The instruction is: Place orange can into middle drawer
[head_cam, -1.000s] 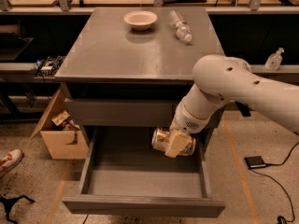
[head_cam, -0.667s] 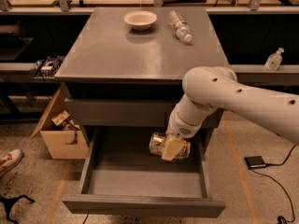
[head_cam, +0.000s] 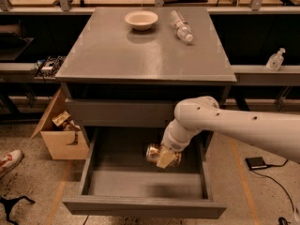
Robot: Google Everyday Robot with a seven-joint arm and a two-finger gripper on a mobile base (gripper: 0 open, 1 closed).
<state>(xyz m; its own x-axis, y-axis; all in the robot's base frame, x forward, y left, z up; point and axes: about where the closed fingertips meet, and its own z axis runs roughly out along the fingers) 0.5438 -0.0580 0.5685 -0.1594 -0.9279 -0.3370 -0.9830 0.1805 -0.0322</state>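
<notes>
Shiny orange can [head_cam: 153, 153] — in gripper [head_cam: 165, 157] over open drawer [head_cam: 140, 206].

Cabinet top [head_cam: 140, 55]: pale bowl [head_cam: 141, 19] at 12 o'clock; clear plastic bottle [head_cam: 181, 26], lying on its side, at 1 o'clock.
Side shelf: pump bottle [head_cam: 275, 59], 2 o'clock.
Floor: open cardboard box [head_cam: 63, 137], 9 o'clock; shoe [head_cam: 9, 159], 8 o'clock; black cabled device [head_cam: 257, 162], 4 o'clock.
Gripper [head_cam: 163, 156]: 6 o'clock.
</notes>
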